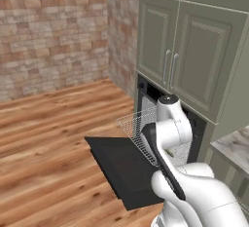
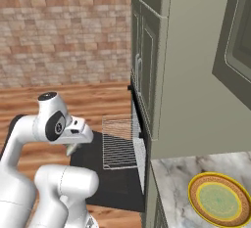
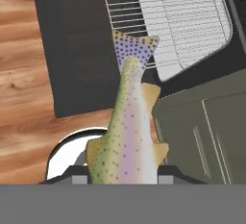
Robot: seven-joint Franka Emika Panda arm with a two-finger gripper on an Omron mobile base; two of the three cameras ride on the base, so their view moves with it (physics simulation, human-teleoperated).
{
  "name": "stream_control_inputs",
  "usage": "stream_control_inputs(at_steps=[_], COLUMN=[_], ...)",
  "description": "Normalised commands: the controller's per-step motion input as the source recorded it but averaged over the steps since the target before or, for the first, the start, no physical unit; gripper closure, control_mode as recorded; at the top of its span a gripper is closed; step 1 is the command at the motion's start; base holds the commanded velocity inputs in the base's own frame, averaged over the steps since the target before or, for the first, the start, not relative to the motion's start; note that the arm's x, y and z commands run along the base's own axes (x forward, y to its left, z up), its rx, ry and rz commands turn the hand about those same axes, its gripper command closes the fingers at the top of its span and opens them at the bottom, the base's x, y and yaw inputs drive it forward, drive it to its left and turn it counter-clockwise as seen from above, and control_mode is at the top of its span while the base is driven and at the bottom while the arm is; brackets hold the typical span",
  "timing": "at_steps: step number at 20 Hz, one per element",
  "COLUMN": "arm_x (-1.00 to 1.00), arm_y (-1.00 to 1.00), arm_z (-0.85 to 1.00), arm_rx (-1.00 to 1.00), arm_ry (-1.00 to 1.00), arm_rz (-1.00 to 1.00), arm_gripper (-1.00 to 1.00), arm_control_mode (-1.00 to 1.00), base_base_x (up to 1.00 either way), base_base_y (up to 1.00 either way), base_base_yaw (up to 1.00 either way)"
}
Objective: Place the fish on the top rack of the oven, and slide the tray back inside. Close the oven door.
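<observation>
Brick walls and warm plank flooring surround the black built-in wall oven point(image 1: 146, 92), which sits below tall grey-green panelled cabinets point(image 1: 192, 50); take that oven as your landmark. Its large flat black door with the dark glass window point(image 1: 124, 170) lies folded down in front of it, over the floor; the rectangular silver wire-grid top rack point(image 2: 119, 144) is pulled out of the oven's mouth and hangs above the door. In the hand view you see the slender speckled grey-green fish point(image 3: 127, 136) pinched in the two-finger gripper point(image 3: 122, 174), jaws pressed against its body near the head, tail point(image 3: 134, 50) pointing out toward the rack's near edge; the fish is up in the air in front of the oven, not yet over the wires. A round yellow plate with an orange rim point(image 2: 219, 200) rests on the marble counter point(image 2: 179, 185) beside the oven.

Your risks, as I judge them: let go too soon and the fish drops onto the door or the floor; lay it across the rack's front edge and it may tip off when you slide the rack in; come in low and the dangling tail could catch the wires and twist the fish in your grip.
</observation>
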Motion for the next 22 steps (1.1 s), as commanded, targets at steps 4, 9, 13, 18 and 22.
stream_control_inputs(at_steps=[4, 9, 13, 18, 22], arm_x=[0.31, 0.28, 0.32, 0.21, 0.18], arm_y=[-0.01, -0.1, -0.12, -0.15, -0.09], arm_z=[-0.1, -0.06, -0.1, -0.19, -0.23], arm_rx=[0.0, 0.0, 0.0, 0.0, 0.0], arm_ry=[-0.04, -0.05, -0.04, -0.01, 0.0], arm_rz=[-0.27, -0.14, -0.07, 0.0, 0.0], arm_gripper=[1.0, 1.0, 1.0, 1.0, 1.0], arm_control_mode=[-1.0, -1.0, -1.0, -1.0, -1.0], base_base_x=[0.0, 0.0, 0.0, 0.0, 0.0], base_base_y=[0.0, 0.0, 0.0, 0.0, 0.0], base_base_yaw=[0.0, 0.0, 0.0, 0.0, 0.0])
